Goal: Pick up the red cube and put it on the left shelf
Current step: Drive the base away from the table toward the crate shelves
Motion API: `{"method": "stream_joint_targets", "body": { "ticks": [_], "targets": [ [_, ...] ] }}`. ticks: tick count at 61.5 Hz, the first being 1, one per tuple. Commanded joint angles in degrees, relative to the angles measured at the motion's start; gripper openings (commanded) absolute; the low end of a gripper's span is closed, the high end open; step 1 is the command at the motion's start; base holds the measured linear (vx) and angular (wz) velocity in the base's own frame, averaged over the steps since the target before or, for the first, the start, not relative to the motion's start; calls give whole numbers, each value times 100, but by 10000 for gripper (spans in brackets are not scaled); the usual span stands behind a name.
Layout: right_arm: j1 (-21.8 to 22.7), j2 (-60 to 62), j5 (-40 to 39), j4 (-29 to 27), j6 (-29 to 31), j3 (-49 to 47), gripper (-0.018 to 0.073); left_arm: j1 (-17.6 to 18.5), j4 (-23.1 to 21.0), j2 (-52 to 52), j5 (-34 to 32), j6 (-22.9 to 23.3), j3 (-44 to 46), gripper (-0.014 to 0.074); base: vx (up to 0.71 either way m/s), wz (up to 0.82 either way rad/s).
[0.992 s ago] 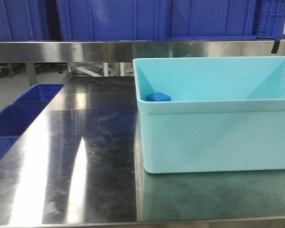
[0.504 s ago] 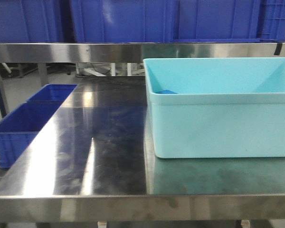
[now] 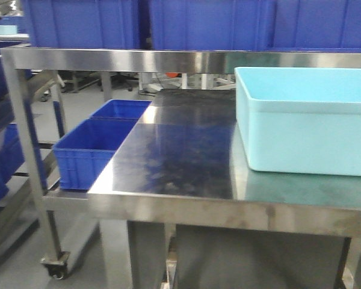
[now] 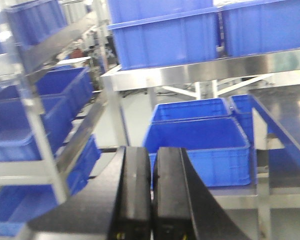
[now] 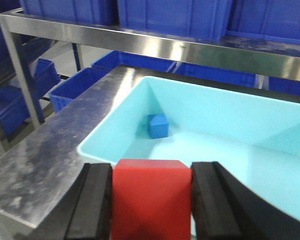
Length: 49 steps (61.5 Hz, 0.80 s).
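Observation:
The red cube is clamped between the two black fingers of my right gripper, which hangs over the near left corner of the light blue tub. My left gripper is shut with nothing between its fingers. It points toward the left shelf, a steel rack with dark blue crates at the left of the left wrist view. Neither gripper shows in the front view.
A small blue cube lies inside the tub near its far left corner. The tub stands on the right of the shiny steel table. Blue crates sit low beside the table's left edge. A steel beam carries more crates above.
The front view has drawn back and swung left: the table's front edge, legs and a rack caster now show, the tub sits further right, and the blue cube is out of sight there.

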<state>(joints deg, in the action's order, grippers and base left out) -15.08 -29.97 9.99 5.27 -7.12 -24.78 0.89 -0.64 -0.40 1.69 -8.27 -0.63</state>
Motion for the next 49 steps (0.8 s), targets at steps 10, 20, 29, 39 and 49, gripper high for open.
{"method": "stream_joint_targets", "body": {
  "ticks": [10, 20, 29, 39, 49],
  "targets": [
    [25, -15, -454, 87, 13, -168, 57, 31, -27, -2, -517, -3, -126, 106, -19, 23],
    [25, -15, -454, 87, 13, -168, 57, 31, -27, -2, -517, -3, -126, 106, -18, 41],
    [25, -15, -454, 87, 13, -168, 57, 31, -27, -2, -517, -3, -126, 106, -18, 45],
    [25, -15, -454, 87, 13, -168, 57, 31, -27, -2, -517, -3, -126, 106, -19, 47],
    [25, -15, -454, 87, 13, -168, 57, 31, -27, -2, -517, -3, -126, 106, -18, 51]
  ]
}}
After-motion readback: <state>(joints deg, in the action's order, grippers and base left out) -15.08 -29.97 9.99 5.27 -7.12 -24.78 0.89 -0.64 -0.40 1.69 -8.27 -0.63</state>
